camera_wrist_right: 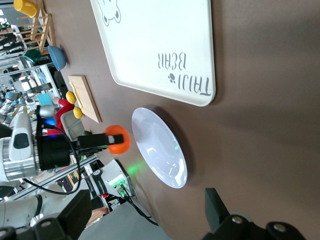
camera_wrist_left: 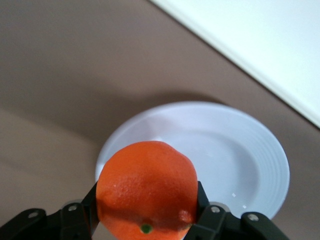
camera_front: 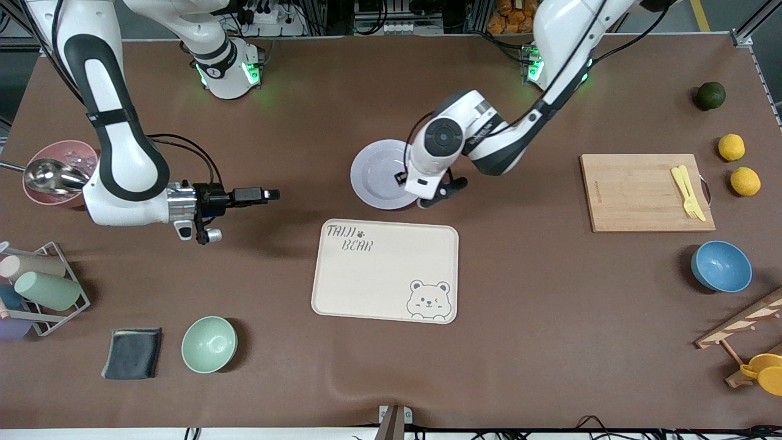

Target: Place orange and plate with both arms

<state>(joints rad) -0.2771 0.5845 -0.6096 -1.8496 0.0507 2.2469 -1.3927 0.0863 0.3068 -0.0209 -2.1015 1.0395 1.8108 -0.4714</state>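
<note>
My left gripper [camera_front: 437,194] is shut on the orange [camera_wrist_left: 146,195], a small red-orange mandarin, and holds it just above the edge of the plate [camera_front: 379,174] that is toward the left arm's end. The wrist hides the orange in the front view. It shows in the right wrist view [camera_wrist_right: 117,139] beside the plate [camera_wrist_right: 160,147]. The pale lavender-white plate [camera_wrist_left: 225,150] lies on the table, farther from the front camera than the cream bear tray [camera_front: 385,269]. My right gripper [camera_front: 270,194] is open and empty above bare table toward the right arm's end, its jaws pointing at the plate.
A wooden cutting board [camera_front: 635,192] with a yellow fork, two lemons [camera_front: 731,147], a dark green fruit [camera_front: 710,95] and a blue bowl [camera_front: 721,266] lie at the left arm's end. A mint bowl [camera_front: 209,344], grey cloth [camera_front: 132,352], cup rack [camera_front: 43,287] and pink bowl [camera_front: 61,168] lie at the right arm's end.
</note>
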